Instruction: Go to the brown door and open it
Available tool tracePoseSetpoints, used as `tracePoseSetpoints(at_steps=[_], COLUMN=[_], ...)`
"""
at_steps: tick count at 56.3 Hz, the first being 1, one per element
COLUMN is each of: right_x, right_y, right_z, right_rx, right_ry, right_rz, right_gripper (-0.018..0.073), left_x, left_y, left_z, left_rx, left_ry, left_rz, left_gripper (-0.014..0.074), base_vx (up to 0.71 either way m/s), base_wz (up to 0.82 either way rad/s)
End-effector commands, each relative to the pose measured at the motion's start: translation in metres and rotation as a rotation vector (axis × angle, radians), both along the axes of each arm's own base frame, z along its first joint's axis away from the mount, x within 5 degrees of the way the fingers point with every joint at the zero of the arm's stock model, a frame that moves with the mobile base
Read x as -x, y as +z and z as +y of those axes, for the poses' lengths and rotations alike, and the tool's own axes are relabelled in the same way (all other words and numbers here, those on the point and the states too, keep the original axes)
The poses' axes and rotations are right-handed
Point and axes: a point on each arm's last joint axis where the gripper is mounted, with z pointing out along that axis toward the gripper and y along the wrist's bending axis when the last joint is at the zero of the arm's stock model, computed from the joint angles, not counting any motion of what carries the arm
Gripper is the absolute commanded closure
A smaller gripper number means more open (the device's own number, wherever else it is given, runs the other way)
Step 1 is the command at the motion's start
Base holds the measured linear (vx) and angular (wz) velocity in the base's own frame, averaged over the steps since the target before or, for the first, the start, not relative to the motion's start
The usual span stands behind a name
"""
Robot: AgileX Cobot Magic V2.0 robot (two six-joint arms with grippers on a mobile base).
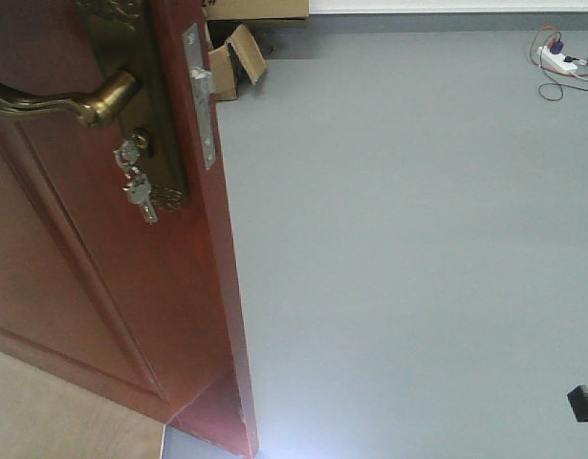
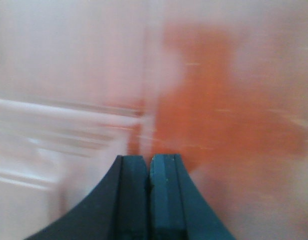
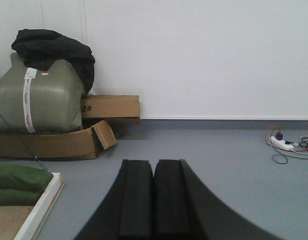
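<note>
The left gripper [image 2: 148, 165] has its two dark fingers pressed flat together, nothing between them, and just beyond their tips is a blurred reddish-brown surface that fills the left wrist view; I take it for the face of the brown door [image 1: 112, 316], very near. The right gripper [image 3: 154, 170] is closed the same way and holds nothing, pointing out over bare grey floor [image 3: 219, 160] toward the far white wall, where a green bundle [image 3: 36, 97] sits in cardboard boxes [image 3: 111, 107] and a power strip [image 3: 283, 144] lies at the right.

In the front view the door stands at the left and already swung ajar, its lock edge and latch plate [image 1: 200, 91] exposed against the floor. The brass lever handle [image 1: 59, 100] runs roughly level, its free end reaching off toward the left, and a bunch of keys [image 1: 136, 182] hangs just below its pivot.

So the door lies straight ahead of the left fingers and well to the left of the right ones. The left arm looks much the nearer, and any further swing would seem to fall to it, pushing on the panel rather than gripping.
</note>
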Motion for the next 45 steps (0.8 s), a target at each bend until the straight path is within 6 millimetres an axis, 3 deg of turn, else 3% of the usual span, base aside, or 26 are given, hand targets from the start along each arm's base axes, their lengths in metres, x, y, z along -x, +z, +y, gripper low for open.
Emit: tracePoseSetpoints(at_steps=[1,45], right_x=[0.0009,0.0009], right_y=[0.0063,0.0063], right_z=[-0.0009,-0.0009], right_rx=[0.008,0.008], right_ry=[-0.012,-0.012], right_rz=[-0.088,-0.088], right_gripper=[0.0559,0.0559], left_x=[0.0034,0.0034], left_y=[0.0134,0.0134], left_z=[0.0007,0.0007], left_rx=[0.017,0.017], left_ry=[0.009,0.009], left_rz=[-0.043,-0.043], left_gripper=[0.06,0.06], base_vx=[0.18,0.19], base_wz=[-0.01,0.02])
